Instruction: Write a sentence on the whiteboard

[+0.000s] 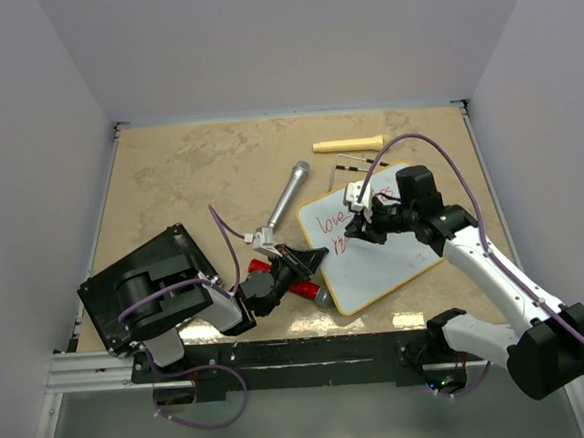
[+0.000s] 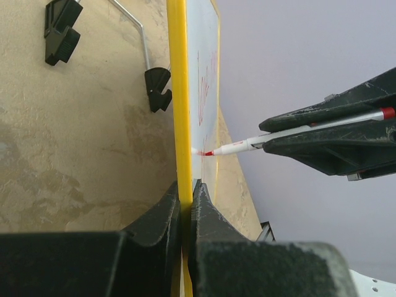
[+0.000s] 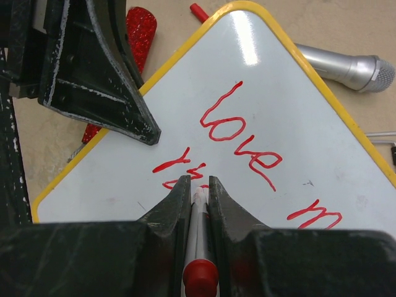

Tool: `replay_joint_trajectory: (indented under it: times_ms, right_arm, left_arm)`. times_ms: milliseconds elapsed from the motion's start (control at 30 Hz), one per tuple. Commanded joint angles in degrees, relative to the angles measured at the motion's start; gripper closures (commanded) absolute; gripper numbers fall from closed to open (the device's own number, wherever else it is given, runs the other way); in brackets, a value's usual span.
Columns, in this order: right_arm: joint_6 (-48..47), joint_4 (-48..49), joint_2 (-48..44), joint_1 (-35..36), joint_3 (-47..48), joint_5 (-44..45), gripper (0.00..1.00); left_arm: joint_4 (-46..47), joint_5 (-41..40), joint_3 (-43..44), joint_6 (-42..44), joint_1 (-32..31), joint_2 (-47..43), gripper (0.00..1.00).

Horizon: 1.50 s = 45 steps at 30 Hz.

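Note:
The whiteboard (image 1: 385, 265) lies tilted right of the table's middle, its frame showing yellow (image 2: 177, 93). The sentence (image 3: 238, 133) is in red: "love" and the start of an "m" word on the first line, a few strokes on the second (image 1: 332, 222). My left gripper (image 1: 313, 262) is shut on the board's near-left edge (image 2: 185, 189). My right gripper (image 3: 198, 183) is shut on a red marker (image 3: 199, 247), whose tip touches the board at the second line (image 2: 207, 152). The right gripper (image 1: 351, 237) hovers over the board's left part.
A silver microphone (image 1: 289, 201) lies left of the board's far corner. A cream stick (image 1: 349, 144) lies behind the board. A red glittery object (image 1: 295, 285) sits under my left gripper. A black flat box (image 1: 141, 285) is at near left. A wire stand with black feet (image 2: 157, 88) lies behind the board.

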Motion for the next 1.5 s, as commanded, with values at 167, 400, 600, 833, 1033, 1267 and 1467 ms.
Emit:
replay_joint_trajectory:
  times_ms: [167,400,600,833,1033,1267,1467]
  right_arm:
    - [-4.7,-5.8,1.3,0.3,2.9,3.1,1.0]
    - [0.1,-0.7,-2.7,-0.1,2.3,6.8,1.0]
    - [1.5,1.7,-4.8,-1.9,2.8,2.8,1.0]
    - [4.5,5.4,-2.3,-1.9,1.5,6.8,1.0]
    - [5.1,6.4,-0.7,-1.7,1.0,7.5,1.0]
    - [3.4,4.0,0.0,-1.7,1.1,6.0,1.0]
    - [-0.1,-0.9,1.0,-1.7,2.2,3.5,1.0]
  left_arm:
    - [4.7,-0.7,-1.2,7.4,-0.2,0.1,1.0]
    - [4.9,-0.7,-1.3,7.4,-0.2,0.1,1.0]
    - [4.9,-0.6,-1.3,7.4,-0.2,0.2,1.0]
    - [4.7,-0.2,-0.8,7.4,-0.2,0.4,1.0]
    - [4.6,-0.2,-0.8,7.6,-0.2,0.3,1.0]
    - [4.6,-0.2,-0.8,7.7,-0.2,0.3,1.0]
    - [4.7,-0.2,-0.9,7.7,-0.2,0.2,1.0]
